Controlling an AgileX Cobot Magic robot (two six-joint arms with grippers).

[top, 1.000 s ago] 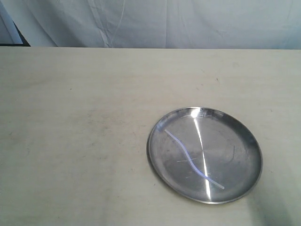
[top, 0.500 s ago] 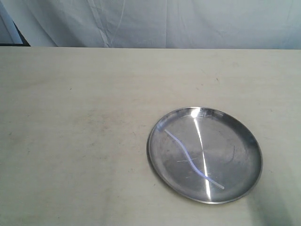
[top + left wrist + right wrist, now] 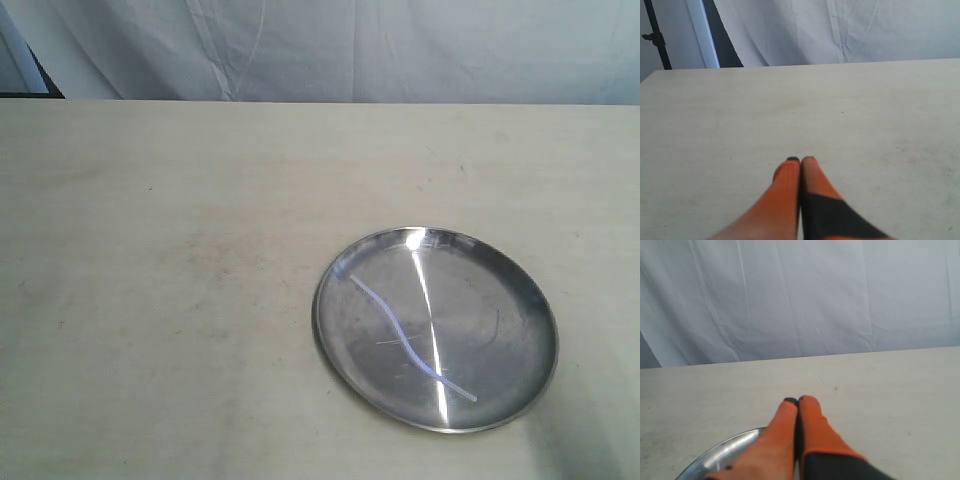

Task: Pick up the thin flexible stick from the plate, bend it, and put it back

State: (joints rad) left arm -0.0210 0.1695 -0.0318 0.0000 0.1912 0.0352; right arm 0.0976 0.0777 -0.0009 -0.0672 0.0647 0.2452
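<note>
The round silver plate sits on the table at the right front of the exterior view. On it lies the thin flexible stick, pale lilac and gently wavy, running diagonally across the dish and crossing a bright glare streak. Neither arm shows in the exterior view. In the left wrist view my left gripper is shut, orange fingers pressed together with nothing between them, above bare table. In the right wrist view my right gripper is also shut and empty; the plate's rim shows just beneath its fingers.
The pale wooden table stretches wide to the left of the plate. A white cloth backdrop hangs behind the far edge. A dark stand is beyond the table's corner in the left wrist view.
</note>
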